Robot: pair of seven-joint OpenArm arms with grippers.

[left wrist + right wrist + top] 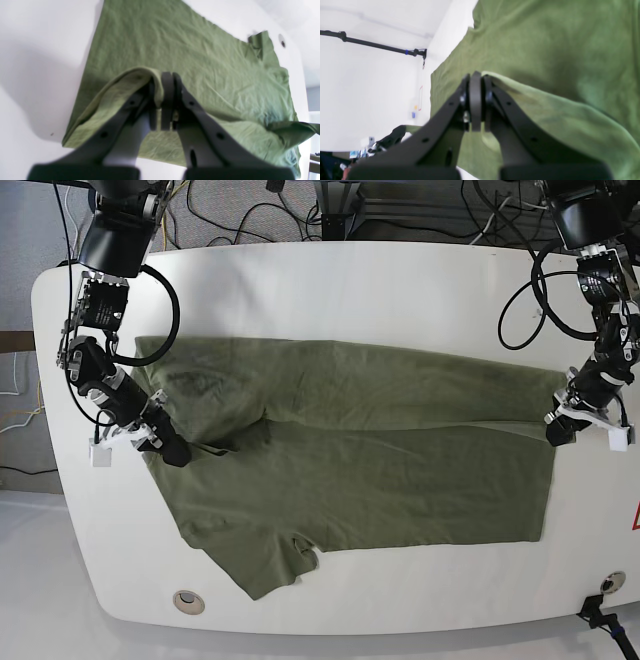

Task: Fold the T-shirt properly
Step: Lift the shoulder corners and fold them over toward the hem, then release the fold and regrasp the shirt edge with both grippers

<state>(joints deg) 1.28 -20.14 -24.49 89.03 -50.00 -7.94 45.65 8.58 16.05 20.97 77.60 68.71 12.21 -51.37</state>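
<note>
You have one garment here — a plain olive-green short-sleeved cotton T-shirt (350,480) — spread on the white rounded tabletop (330,280), and nothing that serves as a container. The shirt's long axis runs across the table from side to side in the base view: its shoulder end with a sleeve lies at that view's left, and its straight hem end at that view's right. One sleeve (265,565) juts toward the near edge of the table. The upper strip of the shirt is doubled over onto the body, so you can see a long fold line running along its length.

Your right gripper (172,452), at the base view's left, has its black jaws pressed together on a raised ridge of the green cloth near the shoulder; in the right wrist view the fabric drapes off the fingertips (476,100) and away to the right. Your left gripper (556,427), at the base view's right, is likewise pinching the shirt — at the hem-end edge — and its wrist view shows a lifted lip of cloth caught between the closed pads (167,100).

Two arms, two grippers, both gripping the same shirt at opposite ends. A small round hole (186,601) sits in the tabletop near the front left corner.
</note>
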